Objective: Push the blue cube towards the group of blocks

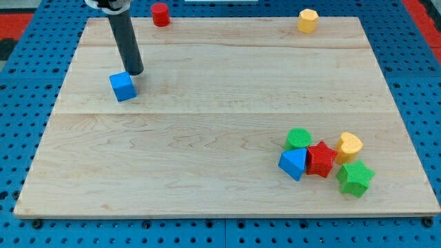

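The blue cube (122, 87) sits on the wooden board (220, 138) at the view's upper left. My tip (136, 72) stands just above and to the right of it, touching or nearly touching its top right corner. The group of blocks lies at the view's lower right: a green cylinder (298, 138), a blue triangular block (293, 163), a red star (320, 159), a yellow heart-like block (349, 146) and a green star (355, 178), all packed close together.
A red cylinder (160, 14) stands at the board's top edge, right of the rod. A yellow hexagonal block (308, 21) stands at the top edge on the right. A blue pegboard (21, 89) surrounds the board.
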